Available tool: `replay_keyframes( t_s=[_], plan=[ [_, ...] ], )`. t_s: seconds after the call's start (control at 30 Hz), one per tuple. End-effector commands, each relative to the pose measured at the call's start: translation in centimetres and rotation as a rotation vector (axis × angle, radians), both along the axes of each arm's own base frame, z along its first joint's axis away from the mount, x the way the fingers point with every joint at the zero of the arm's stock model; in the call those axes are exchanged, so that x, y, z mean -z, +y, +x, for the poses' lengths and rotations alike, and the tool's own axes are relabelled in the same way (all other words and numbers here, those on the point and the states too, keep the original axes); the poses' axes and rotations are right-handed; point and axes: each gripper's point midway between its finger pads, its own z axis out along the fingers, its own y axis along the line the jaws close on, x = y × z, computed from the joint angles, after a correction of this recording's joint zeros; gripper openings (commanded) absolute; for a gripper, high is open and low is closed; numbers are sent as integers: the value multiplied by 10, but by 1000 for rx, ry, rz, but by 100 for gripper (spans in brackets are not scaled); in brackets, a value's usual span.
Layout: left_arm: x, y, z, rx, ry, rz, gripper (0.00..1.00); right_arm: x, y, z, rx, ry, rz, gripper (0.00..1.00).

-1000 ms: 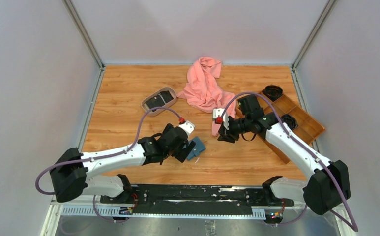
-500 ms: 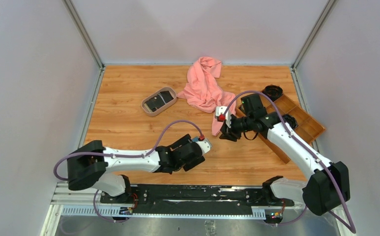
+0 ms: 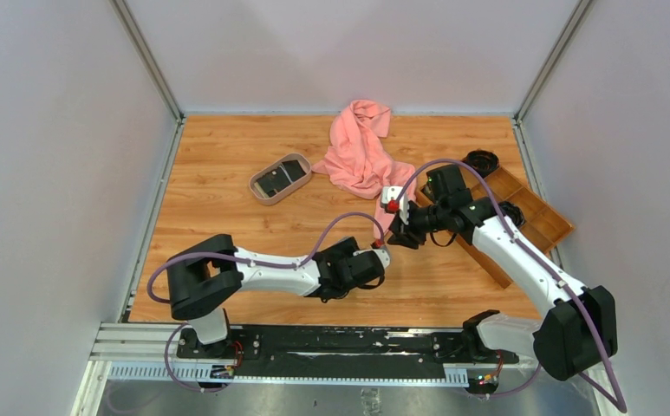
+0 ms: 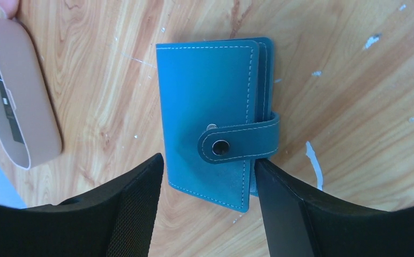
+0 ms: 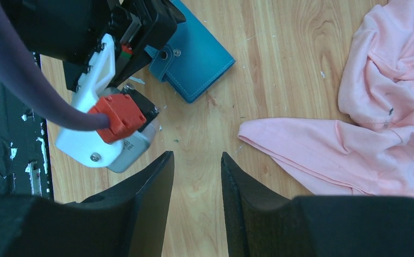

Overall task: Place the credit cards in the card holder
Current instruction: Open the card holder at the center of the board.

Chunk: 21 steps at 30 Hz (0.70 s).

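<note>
Teal-blue bifold card holder (image 4: 210,118) shut, tab unsnapped, mid-table by near edge | left gripper (image 4: 210,214) wide astride it, contact I cannot tell | right gripper (image 5: 196,203) narrow, empty | black credit cards (image 3: 277,179) in beige oval tray (image 4: 30,118), far-left | I pin cover, lift tab first

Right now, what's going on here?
The left gripper is down over the wallet, which lies shut but unsnapped on the table. One finger is on each side of it; whether they squeeze it is unclear. The right gripper hovers open and empty nearby, beside a pink cloth. Dark cards lie in a beige tray farther back.
</note>
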Motion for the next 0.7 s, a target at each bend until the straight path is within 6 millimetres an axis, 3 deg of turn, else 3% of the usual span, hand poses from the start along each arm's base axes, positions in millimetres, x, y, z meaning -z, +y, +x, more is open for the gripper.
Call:
replay_keyframes(
  t_s=[0.0,0.1,0.27,0.5,0.67],
  plan=[
    [5,4,4,-15,-21,83,70,-13,-1,-2,4,2,29,42],
    [9,6,7,-23,-36,110,66,-14,-2,-2,5,-1,32,42],
    [16,7,9,-35,-15,117,42,-16,-2,-3,4,-4,40,42],
    [2,9,10,-56,-21,48,3,-18,-2,-4,1,-5,51,42],
    [-9,8,11,-66,-33,-12,0,-19,0,-7,-9,13,68,42]
  ],
)
